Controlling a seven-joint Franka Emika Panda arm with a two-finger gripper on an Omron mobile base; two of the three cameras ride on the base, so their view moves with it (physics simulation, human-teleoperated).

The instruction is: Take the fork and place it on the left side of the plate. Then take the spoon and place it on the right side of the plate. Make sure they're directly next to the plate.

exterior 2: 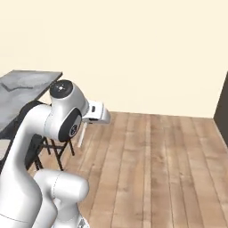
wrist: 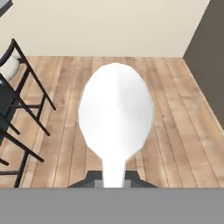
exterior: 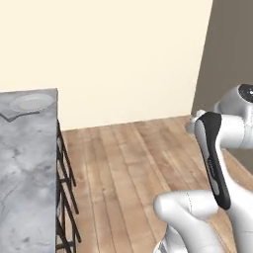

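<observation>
Spoon over the floor, plate on the counter

The pale round-bowled spoon (wrist: 116,114) sits above the wooden plank floor (wrist: 175,131); the round white plate (exterior: 32,102) lies at the grey marble counter's (exterior: 24,173) far end.

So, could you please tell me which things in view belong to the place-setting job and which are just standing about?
Part of the job:
- spoon, held in the shut hand
- plate at the far end of the counter
- fork, lying beside the plate

Just standing about:
- grey marble counter
- black stools beside it
</observation>
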